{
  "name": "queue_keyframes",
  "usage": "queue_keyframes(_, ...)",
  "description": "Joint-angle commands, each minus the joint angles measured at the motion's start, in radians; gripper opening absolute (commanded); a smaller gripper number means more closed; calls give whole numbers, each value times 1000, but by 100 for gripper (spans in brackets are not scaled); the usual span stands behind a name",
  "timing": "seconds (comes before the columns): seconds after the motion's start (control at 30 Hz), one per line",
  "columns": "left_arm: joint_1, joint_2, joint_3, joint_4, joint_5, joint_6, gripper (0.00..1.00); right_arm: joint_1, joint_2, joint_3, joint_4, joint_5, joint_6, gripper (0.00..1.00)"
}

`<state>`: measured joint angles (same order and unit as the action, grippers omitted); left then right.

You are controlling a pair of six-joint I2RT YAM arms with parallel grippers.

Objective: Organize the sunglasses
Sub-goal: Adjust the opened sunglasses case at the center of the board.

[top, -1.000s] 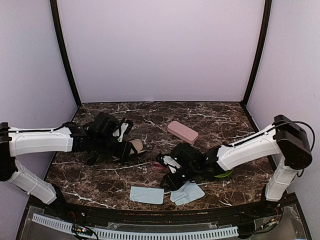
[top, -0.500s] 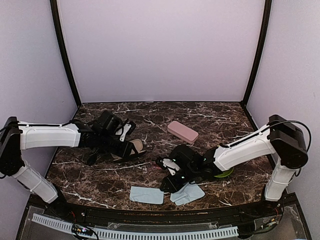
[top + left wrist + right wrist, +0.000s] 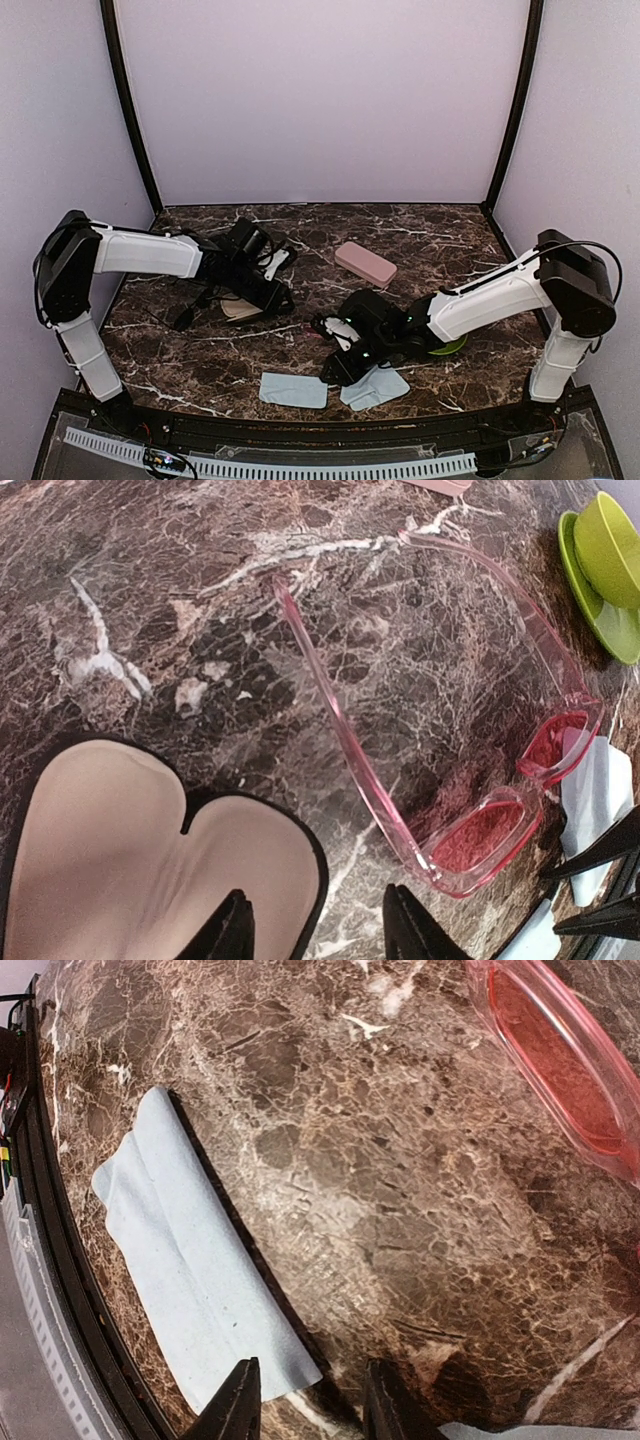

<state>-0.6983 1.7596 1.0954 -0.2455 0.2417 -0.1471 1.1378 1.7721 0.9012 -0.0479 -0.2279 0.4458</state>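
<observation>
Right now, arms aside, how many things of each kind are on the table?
Sunglasses: 1, the red-pink pair
Hard cases: 2, the pink case shut, the black case open
Light blue cloths: 2, the left cloth and the right cloth
Green objects: 2, a cup and its saucer
Total: 7 that I can make out.

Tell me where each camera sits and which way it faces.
Top external: above, behind the bases, facing the marble table; both arms show.
Left wrist: on the left arm, looking down at the pink sunglasses and open case; left claw open.
Right wrist: looking down at a blue cloth; right claw open.
Both wrist views share the pink sunglasses.
</observation>
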Motion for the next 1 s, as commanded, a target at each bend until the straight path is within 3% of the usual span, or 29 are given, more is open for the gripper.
queue_keyframes(0.0,3,-8,7,-54,47,26,44,-6,-7,-10,37,10,-9,36)
queue_keyframes(0.3,2,-83,-62,-50,95,-6,29,-6,7,-9,53,0,-7,35)
queue_keyframes(0.43,2,-110,-95,-52,91,-8,28,-6,11,-8,56,0,-7,35)
queue_keyframes(0.77,2,-109,-101,-52,89,-3,32,-6,18,2,53,-5,-9,35)
queue_keyframes(0.97,-9,-118,-90,-108,63,63,43,-6,24,4,56,-9,-9,35)
